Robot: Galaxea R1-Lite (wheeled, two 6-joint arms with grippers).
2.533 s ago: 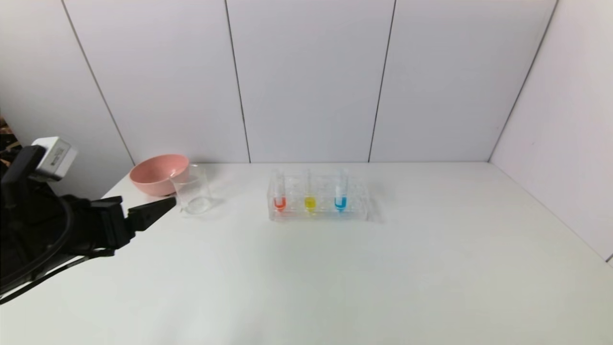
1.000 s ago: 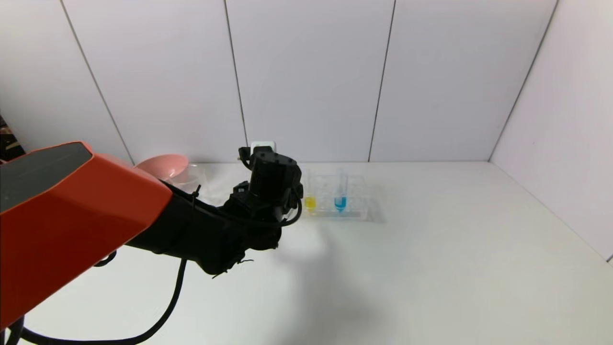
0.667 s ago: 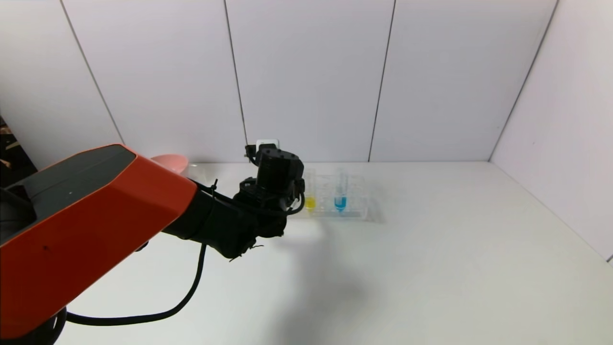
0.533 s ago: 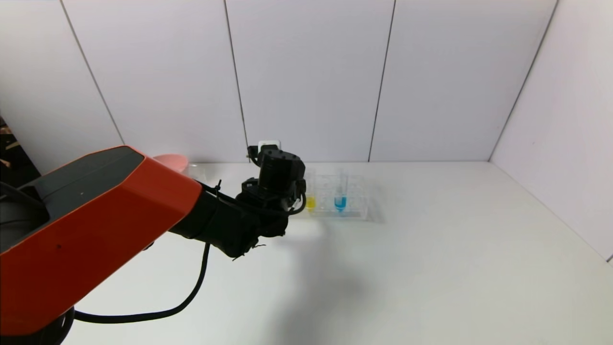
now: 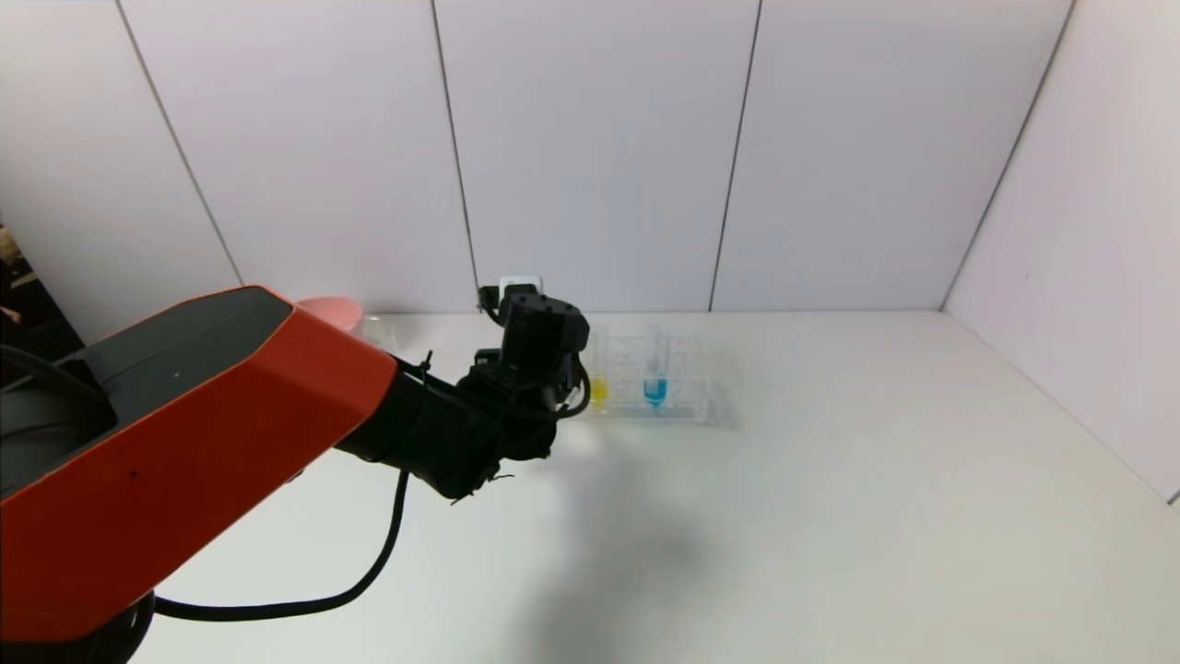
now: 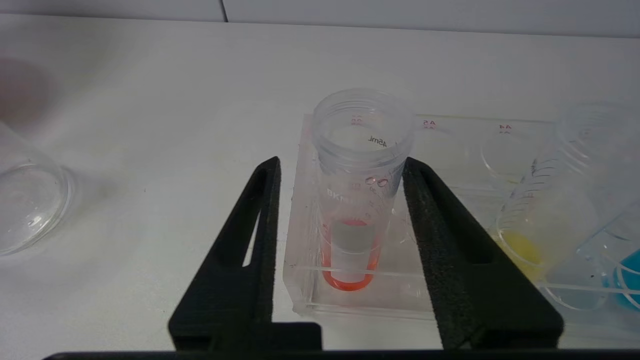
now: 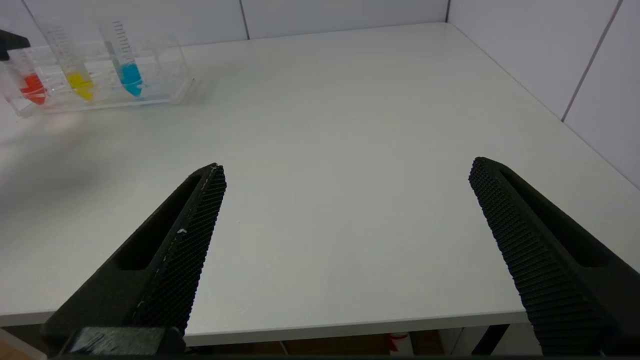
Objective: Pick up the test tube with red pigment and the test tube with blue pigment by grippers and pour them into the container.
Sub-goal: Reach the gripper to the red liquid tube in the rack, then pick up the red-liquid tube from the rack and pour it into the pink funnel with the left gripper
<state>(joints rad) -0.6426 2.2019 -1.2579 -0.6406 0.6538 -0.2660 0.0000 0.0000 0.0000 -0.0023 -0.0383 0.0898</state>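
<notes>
The clear ribbed plastic test tube with red pigment (image 6: pixel 357 200) looks glossy, as does the clear acrylic rack (image 6: pixel 350 300) holding it. The left gripper's (image 6: pixel 341 170) black fingers (image 6: pixel 260 210) appear matt and grainy. The white table (image 5: pixel 830 516) beside the rack is smooth, faintly sheened.

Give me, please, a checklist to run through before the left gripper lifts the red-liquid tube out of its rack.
1. Left gripper straddles the slim clear test tube with red liquid: ok.
2. Both fingers press on that tube: not ok; one finger stands apart from it.
3. Red tube upright in the clear plastic rack: ok.
4. Neighbouring clear tube with yellow liquid apart from the fingers: ok.
5. Small clear glass beaker upright: cannot tell; only part of it shows.
6. Right gripper open, far from the rack: ok.
</notes>
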